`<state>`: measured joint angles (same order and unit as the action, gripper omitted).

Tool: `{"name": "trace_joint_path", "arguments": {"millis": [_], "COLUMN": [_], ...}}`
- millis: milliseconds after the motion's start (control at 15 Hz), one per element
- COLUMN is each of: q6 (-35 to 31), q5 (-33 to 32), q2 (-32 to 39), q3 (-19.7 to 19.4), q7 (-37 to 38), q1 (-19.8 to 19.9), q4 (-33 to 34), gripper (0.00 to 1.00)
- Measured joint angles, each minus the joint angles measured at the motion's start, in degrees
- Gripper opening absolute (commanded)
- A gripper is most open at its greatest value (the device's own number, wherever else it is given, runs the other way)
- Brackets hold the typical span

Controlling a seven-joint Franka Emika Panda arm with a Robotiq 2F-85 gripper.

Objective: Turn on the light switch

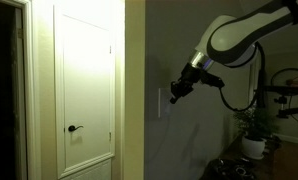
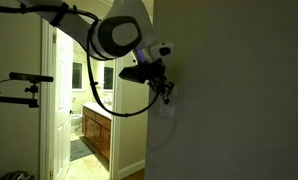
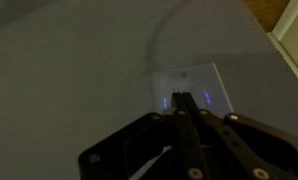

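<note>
The light switch (image 1: 161, 101) is a small pale upright plate on the dim wall beside the door. In the wrist view the light switch (image 3: 211, 82) lies just ahead of my fingers. My gripper (image 1: 173, 96) is shut, its two dark fingers pressed together, with the tips (image 3: 180, 100) at the plate's face. It holds nothing. In an exterior view the gripper (image 2: 167, 94) points at the wall, and the plate itself is visible there.
A white door (image 1: 86, 85) with a dark lever handle (image 1: 74, 128) stands beside the wall corner. A potted plant (image 1: 254, 130) and dark clutter sit low at the side. A lit bathroom with a vanity (image 2: 94, 135) shows through a doorway.
</note>
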<state>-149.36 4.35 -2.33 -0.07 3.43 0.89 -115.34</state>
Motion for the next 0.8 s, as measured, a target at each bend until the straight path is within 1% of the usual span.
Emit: {"name": "trace_joint_path", "arguments": {"millis": [533, 800], "q6": [-1.35, -1.26], "q5": [0.2, 0.2], "q2": [0.51, 2.23], "q3": [0.09, 0.08], "q7": [0.0, 0.0], "q1": [-0.1, -0.1], "q4": [0.5, 1.97], "gripper": [0.04, 0.04]}}
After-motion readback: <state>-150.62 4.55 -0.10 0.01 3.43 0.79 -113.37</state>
